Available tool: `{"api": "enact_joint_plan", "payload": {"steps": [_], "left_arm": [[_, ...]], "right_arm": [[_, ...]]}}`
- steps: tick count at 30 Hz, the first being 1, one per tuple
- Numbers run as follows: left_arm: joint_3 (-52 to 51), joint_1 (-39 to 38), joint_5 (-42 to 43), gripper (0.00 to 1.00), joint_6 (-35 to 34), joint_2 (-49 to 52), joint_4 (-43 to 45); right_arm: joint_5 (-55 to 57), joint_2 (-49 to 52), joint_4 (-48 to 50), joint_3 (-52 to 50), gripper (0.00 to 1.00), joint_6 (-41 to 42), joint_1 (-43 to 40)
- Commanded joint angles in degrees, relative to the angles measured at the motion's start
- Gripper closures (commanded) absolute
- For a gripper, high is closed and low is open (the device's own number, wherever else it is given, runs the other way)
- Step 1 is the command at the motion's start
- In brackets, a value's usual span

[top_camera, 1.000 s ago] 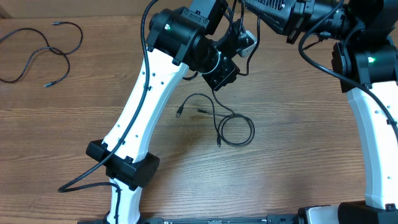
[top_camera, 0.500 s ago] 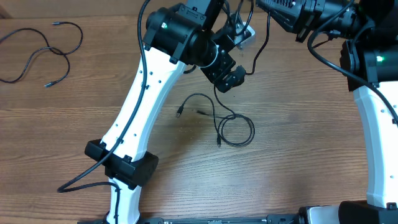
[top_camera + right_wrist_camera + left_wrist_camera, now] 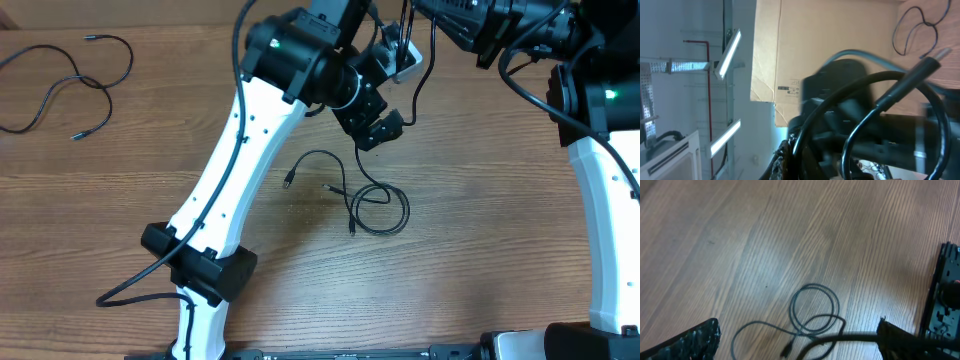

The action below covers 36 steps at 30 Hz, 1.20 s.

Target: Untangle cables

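Left gripper (image 3: 797,327) stands spread wide, one finger (image 3: 692,340) at each lower corner of its wrist view. It is above the tangled cable (image 3: 378,208), which lies mid-way across the wooden table (image 3: 120,200) as one round loop with loose tails and small plug ends. From overhead, a strand rises off that loop toward this gripper. The wrist view shows a blurred black strand reaching the right-hand finger, though whether it touches cannot be told. The overhead and right wrist views show a second cable (image 3: 60,85), lying in open curves well apart near the far left corner. Right gripper (image 3: 406,55) is pressed together just beyond the left one; whether it pinches a cord cannot be told. Its wrist view is mostly blurred black cords and housing. At upper right it shows a thin cord loop (image 3: 915,27) on wood, and beside that a cardboard sheet (image 3: 830,30) bearing a small printed label (image 3: 789,89), too small to read.
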Motion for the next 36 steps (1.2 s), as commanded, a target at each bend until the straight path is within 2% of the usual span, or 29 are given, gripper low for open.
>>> {"api": "enact_joint_plan", "payload": {"steps": [1, 3, 5, 6, 8, 9, 14, 17, 20, 22, 23, 26, 31, 36], "left_arm": [[-3.15, -0.35, 2.19, 0.0, 1.49, 0.52, 1.36], [-4.57, -0.35, 3.76, 0.02, 1.49, 0.52, 2.51], [-4.92, -0.37, 4.11, 0.11, 1.49, 0.52, 3.28], [-4.94, -0.35, 4.13, 0.18, 1.46, 0.52, 3.69], [-4.94, -0.35, 4.15, 0.37, 1.27, 0.52, 4.33], [-4.94, -0.35, 4.11, 0.41, 0.85, 0.52, 4.61], [-4.94, -0.35, 4.13, 0.43, -0.42, 0.5, 4.96], [-4.92, -0.35, 4.11, 0.61, -1.16, 0.5, 4.94], [-4.92, -0.35, 4.11, 0.66, -2.03, 0.5, 4.96], [-4.92, -0.35, 4.11, 0.79, -2.45, 0.5, 4.96], [-4.92, -0.35, 4.11, 0.96, -3.17, 0.5, 4.96], [-4.81, -0.26, 4.09, 0.96, -4.59, 0.33, 4.9], [-4.81, 0.09, 4.11, 0.96, -6.1, -2.03, 3.13], [-4.81, 1.75, 4.09, 0.96, -10.21, -7.65, 2.89]], "right_arm": [[-0.39, 0.07, 1.79, 0.35, 0.96, 3.13, -0.11], [-0.61, 0.07, 2.49, 0.35, 0.96, 3.63, -0.11], [-1.05, 0.07, 2.49, 0.35, 0.96, 3.63, -0.11], [-1.36, 0.07, 2.51, 0.35, 0.96, 3.63, -0.11], [-1.88, 0.07, 2.51, 0.35, 0.96, 3.61, -0.11], [-2.01, 0.07, 2.51, 0.35, 0.96, 3.58, -0.11], [-2.03, 0.07, 2.49, 0.35, 0.96, 2.19, -0.11], [-2.05, 0.07, 2.12, 0.35, 0.96, -0.02, -0.11], [-2.05, 0.07, 0.92, 0.35, 0.96, -1.88, -0.11], [-1.77, 0.07, -0.26, 0.35, 0.96, -3.89, -0.11], [-1.66, 0.07, -1.16, 0.35, 0.96, -6.64, -0.13], [-0.68, 0.07, -4.85, 0.35, 0.96, -15.61, -0.13], [5.9, 0.07, -17.92, 0.35, 0.96, -29.09, -1.2], [11.76, 0.07, -26.1, 0.35, 0.96, -32.57, -5.35]]}}
